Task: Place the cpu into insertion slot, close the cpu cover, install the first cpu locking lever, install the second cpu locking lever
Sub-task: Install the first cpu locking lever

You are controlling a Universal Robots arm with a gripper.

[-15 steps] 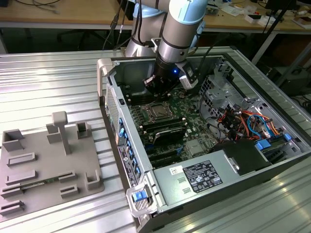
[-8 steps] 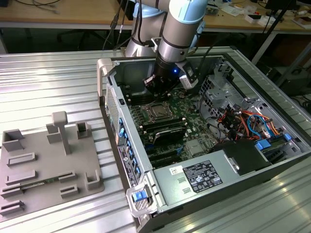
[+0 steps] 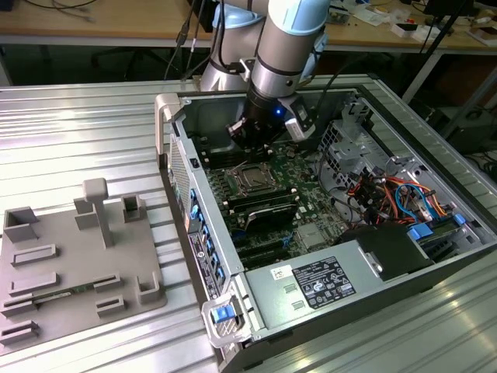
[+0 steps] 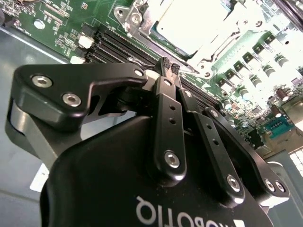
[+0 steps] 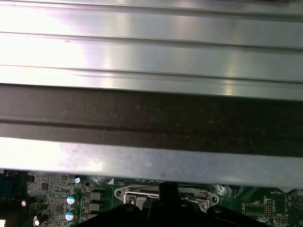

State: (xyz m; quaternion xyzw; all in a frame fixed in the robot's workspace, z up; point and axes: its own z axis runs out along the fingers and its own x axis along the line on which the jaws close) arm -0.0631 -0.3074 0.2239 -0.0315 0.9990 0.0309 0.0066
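Gripper (image 4: 168, 65): fingers pressed together with nothing between them; I have it hanging inside the open computer case (image 3: 175, 116), above the green motherboard (image 3: 299, 167)
Position: in the second wrist view the tips sit over the black memory slots (image 4: 111, 42) just beside the insertion slot (image 3: 238, 183), on its far side in the exterior view; I see no contact with it
Cpu (image 4: 189, 21): seated in the socket, pale silvery top facing up
Cpu cover (image 4: 142, 24): I judge it lies flat, its frame around the chip
Levers: I cannot make them out, nor whether either is latched
Step in hand: placing and covering look done to me, so I read this as the first locking lever
What it calls for: closed tips brought low to the socket's edge, pressing a thin lever down and under its catch, without scraping the memory slots or the small parts crowding the socket
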